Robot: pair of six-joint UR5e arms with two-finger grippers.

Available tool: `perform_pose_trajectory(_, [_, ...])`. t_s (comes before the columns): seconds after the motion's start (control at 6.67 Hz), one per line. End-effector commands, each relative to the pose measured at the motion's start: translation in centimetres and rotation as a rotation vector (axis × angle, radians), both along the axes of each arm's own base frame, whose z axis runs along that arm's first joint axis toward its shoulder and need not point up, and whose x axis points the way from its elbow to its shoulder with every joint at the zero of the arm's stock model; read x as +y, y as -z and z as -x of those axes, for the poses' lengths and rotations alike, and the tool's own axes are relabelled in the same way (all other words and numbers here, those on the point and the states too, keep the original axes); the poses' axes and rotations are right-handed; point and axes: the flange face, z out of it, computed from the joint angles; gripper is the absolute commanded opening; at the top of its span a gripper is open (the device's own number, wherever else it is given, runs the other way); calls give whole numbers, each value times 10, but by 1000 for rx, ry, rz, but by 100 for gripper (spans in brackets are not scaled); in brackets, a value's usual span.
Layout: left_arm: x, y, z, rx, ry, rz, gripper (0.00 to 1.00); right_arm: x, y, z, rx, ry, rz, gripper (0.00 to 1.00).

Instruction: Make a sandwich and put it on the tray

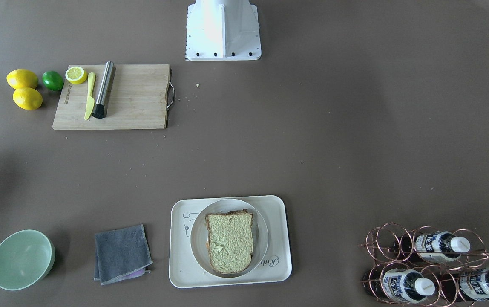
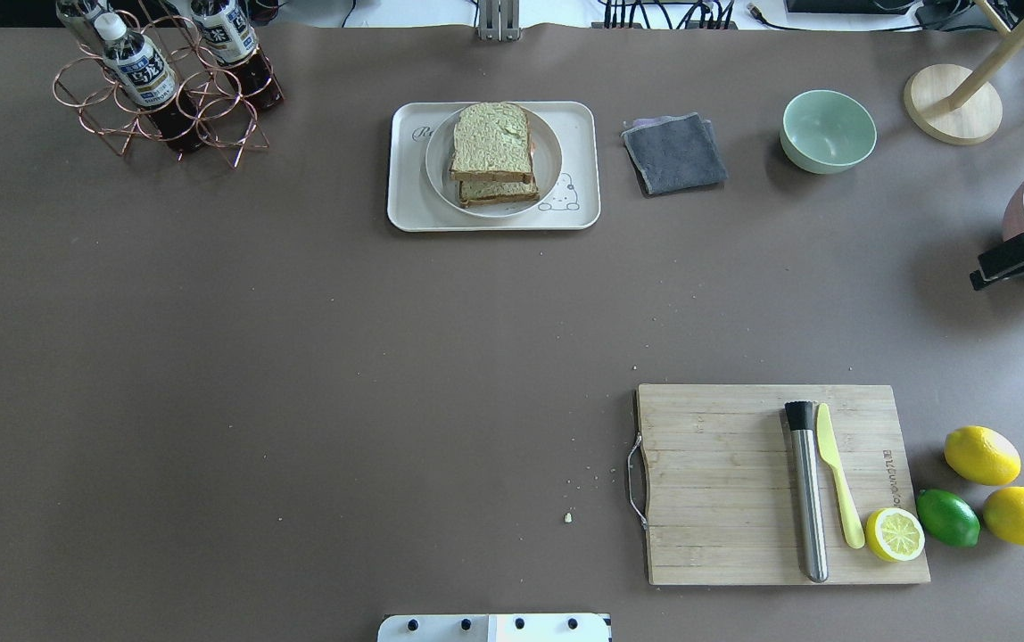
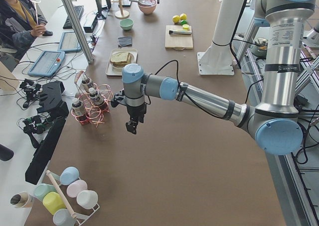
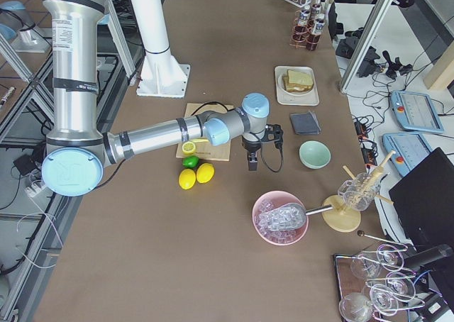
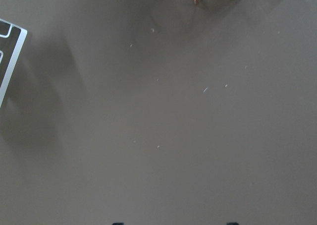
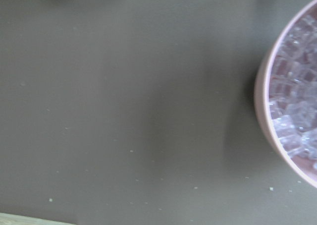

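Front view: the sandwich [image 1: 230, 243] lay on a round plate [image 1: 197, 251] inside the tray [image 1: 280, 221] on the desk [image 1: 312, 149].

Left side view: the left tool [image 3: 132, 128] hovered well apart from it, beside the bottle rack [image 3: 89, 106].

Left wrist view: its fingertips [image 5: 230, 224] stood apart.

Right side view: the right tool [image 4: 252, 162] hung well apart from the tray; whether it was apart or together could not be told.

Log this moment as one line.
sandwich: stacked on plate | plate: on tray | left gripper: away from tray, state unclear | right gripper: away from tray, state unclear
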Motion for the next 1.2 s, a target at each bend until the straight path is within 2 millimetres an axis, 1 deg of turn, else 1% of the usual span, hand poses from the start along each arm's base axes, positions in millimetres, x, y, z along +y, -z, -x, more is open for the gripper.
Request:
perform_pose_trajectory(0.0, [38, -54, 31, 35, -38, 36, 80, 10, -21, -72, 37, 49, -21, 100])
perform_pose_trajectory(0.15, [41, -58, 43, 37, -11, 49, 84, 12, -24, -85, 43, 40, -20, 100])
perform_pose_trajectory(0.3, [44, -82, 47, 38, -2, 94, 87, 13, -29, -91, 49, 30, -12, 100])
perform_pose_trajectory(0.45, [46, -86, 60, 61, 40, 114, 87, 26, -37, -100, 50, 12, 2, 100])
perform_pose_trajectory(0.6, [46, -89, 60, 70, 43, 119, 87, 30, -45, -102, 50, 11, 15, 100])
perform_pose_trajectory(0.75, [45, -94, 60, 75, 43, 128, 97, 31, -46, -103, 52, 10, 18, 100])
perform_pose_trajectory(0.9, [45, -89, 60, 75, 43, 117, 97, 32, -46, -103, 52, 10, 18, 100])
perform_pose_trajectory(1.05, [43, -90, 60, 76, 43, 119, 97, 33, -48, -103, 52, 10, 23, 100])
